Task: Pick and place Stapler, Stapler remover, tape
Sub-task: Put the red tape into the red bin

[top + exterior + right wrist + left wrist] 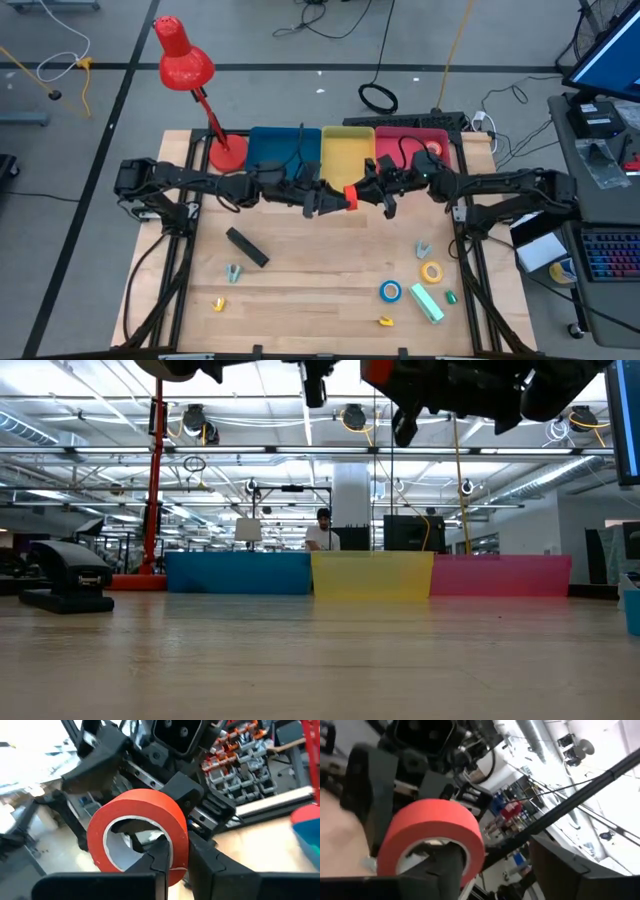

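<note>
my two dark arms meet high above the middle of the wooden table [320, 265], in front of the yellow bin [347, 148], with a red tape roll [351, 197] held between them. my right gripper [175, 855] is clenched on the roll's wall, one finger inside the ring and one outside, while my left gripper [485, 865] has released, its fingers spread, one through the ring. the black stapler [247, 247] and the yellow [432, 271] and blue [390, 291] tape rolls lie on the table below.
</note>
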Motion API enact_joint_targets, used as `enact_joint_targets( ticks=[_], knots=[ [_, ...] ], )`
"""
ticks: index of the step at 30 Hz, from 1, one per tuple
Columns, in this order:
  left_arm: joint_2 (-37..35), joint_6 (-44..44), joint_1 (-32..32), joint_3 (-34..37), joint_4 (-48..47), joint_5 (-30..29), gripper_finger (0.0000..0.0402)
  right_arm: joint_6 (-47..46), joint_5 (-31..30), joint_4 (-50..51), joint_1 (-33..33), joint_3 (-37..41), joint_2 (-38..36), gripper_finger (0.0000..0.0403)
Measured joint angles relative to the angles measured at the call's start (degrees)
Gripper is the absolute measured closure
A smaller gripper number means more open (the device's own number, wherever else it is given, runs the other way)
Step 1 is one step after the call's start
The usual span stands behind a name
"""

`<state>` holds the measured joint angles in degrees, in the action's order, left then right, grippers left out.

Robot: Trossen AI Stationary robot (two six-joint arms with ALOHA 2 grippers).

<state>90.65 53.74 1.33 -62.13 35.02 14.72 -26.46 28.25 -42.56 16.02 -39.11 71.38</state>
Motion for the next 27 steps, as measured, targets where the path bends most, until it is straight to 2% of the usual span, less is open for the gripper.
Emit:
enact_joint_targets(
  ticks=[3,6,7,11,14,17,22,27],
  knots=[
    [0.0,1.4,0.2,0.0,-3.3,0.4,0.0164,6.0,-2.1,7.6,2.6,0.0,-2.6,0.0372],
    [0.0,1.6,0.2,0.0,-7.9,-1.8,0.0157,13.2,-6.4,17.4,5.2,0.0,-6.3,0.0372],
    [0.0,2.0,0.2,0.0,-9.6,-2.0,0.0157,15.3,-9.4,20.9,6.1,0.0,-7.6,0.0372],
    [-0.1,2.3,-1.3,0.0,-13.4,0.7,0.0157,21.2,-27.7,35.1,9.6,0.3,-11.9,0.0372],
    [-0.1,1.8,-0.6,0.0,-13.6,-3.6,0.0157,24.3,-34.6,42.8,12.1,0.0,-14.8,0.0372],
    [-0.1,1.6,-1.0,0.0,-13.5,-4.9,0.0156,27.0,-42.6,48.9,15.2,0.2,-15.4,0.0372],
    [-0.1,0.7,-0.5,0.0,-13.4,-9.3,0.0156,30.8,-48.4,54.8,19.6,0.1,-14.0,0.0372],
    [-0.1,0.4,-0.9,0.0,-13.7,-10.3,0.0156,32.0,-52.6,57.5,23.4,0.1,-10.5,0.0372]
  ],
)
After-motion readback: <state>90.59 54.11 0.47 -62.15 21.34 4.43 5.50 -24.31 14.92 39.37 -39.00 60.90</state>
